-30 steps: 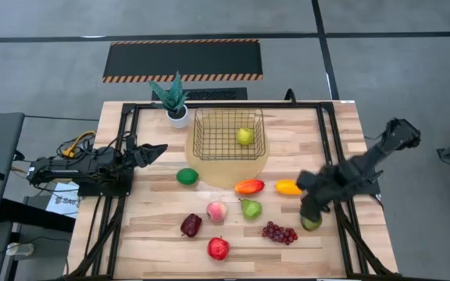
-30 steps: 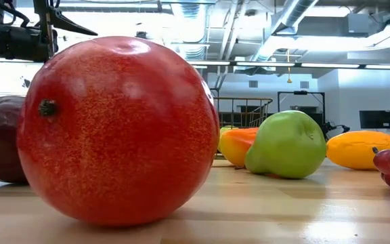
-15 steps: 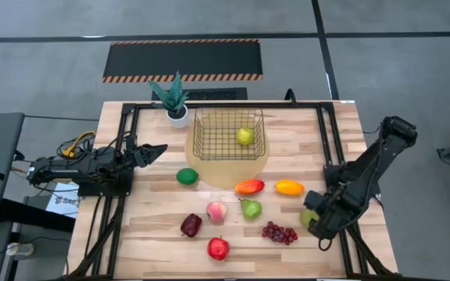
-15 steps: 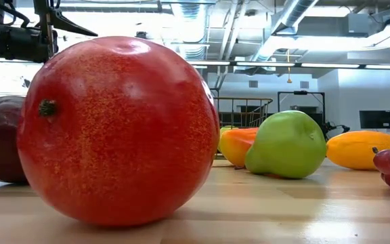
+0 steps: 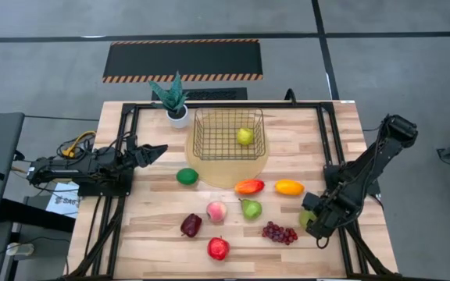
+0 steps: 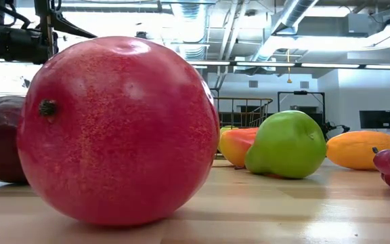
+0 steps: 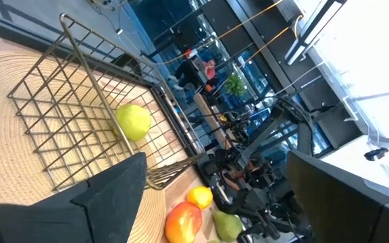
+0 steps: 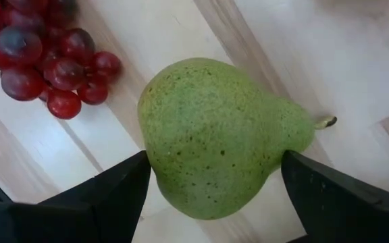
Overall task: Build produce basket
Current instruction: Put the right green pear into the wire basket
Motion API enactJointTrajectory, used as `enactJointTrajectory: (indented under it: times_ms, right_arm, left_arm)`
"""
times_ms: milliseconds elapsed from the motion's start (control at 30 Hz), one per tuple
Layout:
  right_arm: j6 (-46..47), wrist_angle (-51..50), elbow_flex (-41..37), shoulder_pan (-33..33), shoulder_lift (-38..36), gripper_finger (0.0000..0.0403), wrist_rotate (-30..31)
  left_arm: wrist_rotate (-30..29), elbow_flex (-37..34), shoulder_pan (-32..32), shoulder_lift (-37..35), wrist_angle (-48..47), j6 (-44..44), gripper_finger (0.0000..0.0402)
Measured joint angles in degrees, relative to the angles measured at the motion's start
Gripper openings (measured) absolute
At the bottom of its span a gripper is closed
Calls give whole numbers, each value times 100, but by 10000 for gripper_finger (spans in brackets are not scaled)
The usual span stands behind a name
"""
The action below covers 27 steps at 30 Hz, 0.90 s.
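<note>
On the wooden surface (image 5: 319,148), stock as follows. Wire basket (image 5: 229,134): gold mesh, square, standing on a round woven mat (image 5: 209,173) toward the far side; contents, one yellow-green apple (image 5: 245,136). The left wrist view shows the same apple (image 7: 133,122) behind the mesh wall.

Loose produce outside the basket:
- green lime (image 5: 187,176), just beside the mat's near-left edge;
- orange-red mango (image 5: 249,186), at the mat's near edge, with a yellow-orange fruit (image 5: 289,187) near it on the right;
- peach (image 5: 216,211) and green pear (image 5: 251,208), near each other in the middle row;
- dark red fruit (image 5: 191,225), nearer the front on the left;
- red apple (image 5: 219,249), nearest the front edge, filling most of the low view (image 6: 117,129);
- purple grapes (image 5: 280,232), front right;
- second green pear (image 8: 215,135), lying on its side on the surface near the grapes, toward the right edge.

My right tool (image 5: 312,224): lowered over that second pear, fingers spread, one on either side of the fruit. In the right wrist view the dark fingers (image 8: 113,192) flank the pear's broad end; whether they touch its skin I cannot tell.

My left tool (image 5: 156,150): fingers spread, holding nothing, parked at the left side of the surface, pointing toward the basket and well apart from it.

Also present: spiky green potted plant (image 5: 172,97) in a small white pot, just beside the basket's far-left corner.
</note>
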Motion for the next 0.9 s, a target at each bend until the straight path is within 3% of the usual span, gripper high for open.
enactJointTrajectory:
  times_ms: [133, 467, 900]
  right_arm:
    - [-19, 75, -4, -20, 4, 334, 40]
    - [136, 192, 25, -22, -11, 239, 62]
    - [-310, -116, 895, -374, -2, 236, 425]
  left_arm:
    - [-4, 0, 1, 0, -16, 4, 341]
    - [-4, 0, 0, 1, -19, 5, 341]
    - [-2, 0, 0, 2, -4, 4, 341]
